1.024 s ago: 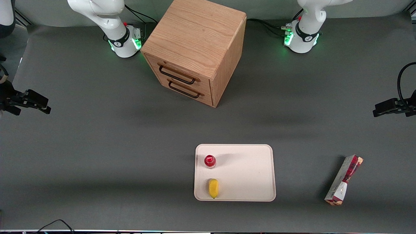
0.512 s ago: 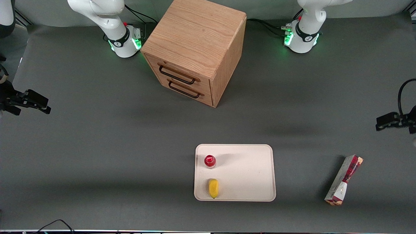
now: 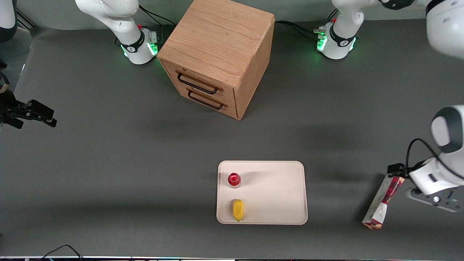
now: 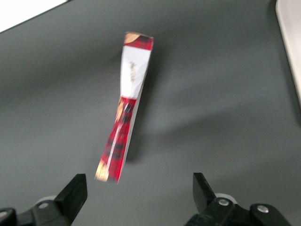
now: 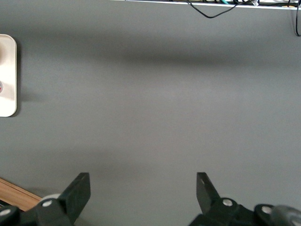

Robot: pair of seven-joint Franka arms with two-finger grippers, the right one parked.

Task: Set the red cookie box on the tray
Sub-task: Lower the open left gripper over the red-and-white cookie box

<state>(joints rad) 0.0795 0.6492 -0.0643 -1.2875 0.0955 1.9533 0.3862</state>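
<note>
Wooden drawer cabinet [image 3: 217,54] on seemingly matte grey table [image 3: 108,163].

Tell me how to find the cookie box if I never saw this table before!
Start at the cream tray nearer the front camera than the wooden drawer cabinet, then look toward the working arm's end of the table. The red cookie box lies there alone on the grey mat, under the open claw. It is long, narrow and red plaid with a white patch.
</note>
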